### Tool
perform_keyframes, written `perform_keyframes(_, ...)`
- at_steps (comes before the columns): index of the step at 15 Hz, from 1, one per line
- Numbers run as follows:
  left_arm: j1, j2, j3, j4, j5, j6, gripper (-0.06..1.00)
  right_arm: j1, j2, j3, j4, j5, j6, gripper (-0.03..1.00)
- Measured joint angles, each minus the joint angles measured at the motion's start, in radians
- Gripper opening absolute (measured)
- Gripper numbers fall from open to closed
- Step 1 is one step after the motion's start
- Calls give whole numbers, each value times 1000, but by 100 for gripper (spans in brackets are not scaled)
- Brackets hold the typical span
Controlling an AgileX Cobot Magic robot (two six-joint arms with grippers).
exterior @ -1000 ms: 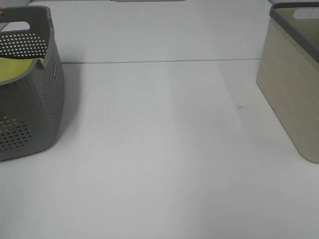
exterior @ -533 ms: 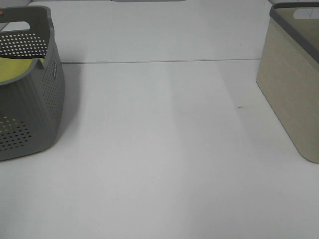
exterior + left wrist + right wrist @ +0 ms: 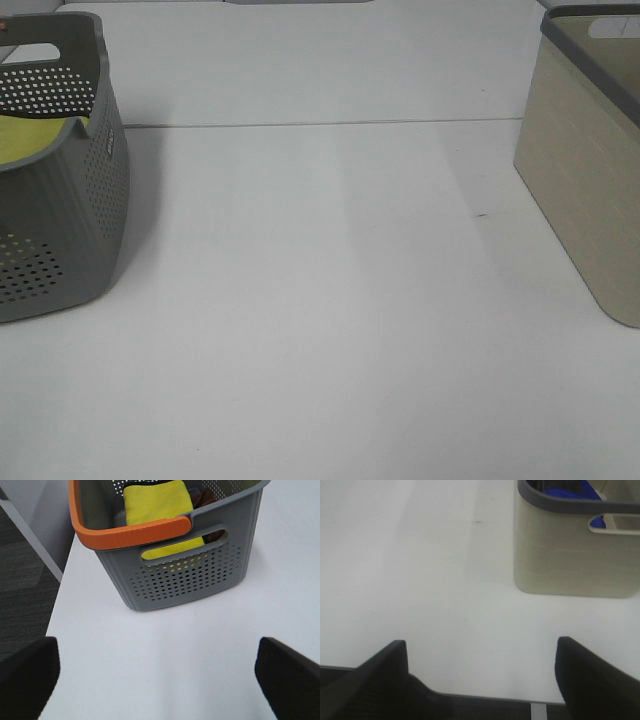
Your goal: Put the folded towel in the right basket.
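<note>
A yellow folded towel (image 3: 157, 502) lies in the grey perforated left basket (image 3: 180, 575) with an orange handle; it also shows in the high view (image 3: 35, 140). The beige right basket (image 3: 590, 170) with a grey rim stands at the right edge, and the right wrist view (image 3: 570, 555) shows something blue (image 3: 565, 492) inside it. My left gripper (image 3: 160, 680) is open and empty, held back from the grey basket. My right gripper (image 3: 480, 680) is open and empty, over the table's near edge, short of the beige basket. Neither arm shows in the high view.
The white table (image 3: 320, 300) lies between the two baskets, with a seam line (image 3: 320, 124) across the back. A dark item (image 3: 202, 497) lies beside the towel in the grey basket. Floor (image 3: 22, 580) drops off beyond the table's left edge.
</note>
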Motion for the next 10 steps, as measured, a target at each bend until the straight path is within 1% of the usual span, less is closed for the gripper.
perform_keyframes(1, 0, 0, 0, 0, 0, 0, 99, 0, -21, 47, -14, -6, 12, 79)
perform_keyframes(2, 0, 0, 0, 0, 0, 0, 99, 0, -30, 130, -25, -32, 28, 78)
perform_keyframes(5, 0, 0, 0, 0, 0, 0, 99, 0, -30, 158, -33, -71, 28, 78)
perform_keyframes(10, 0, 0, 0, 0, 0, 0, 99, 0, -30, 174, -77, -85, 37, 78)
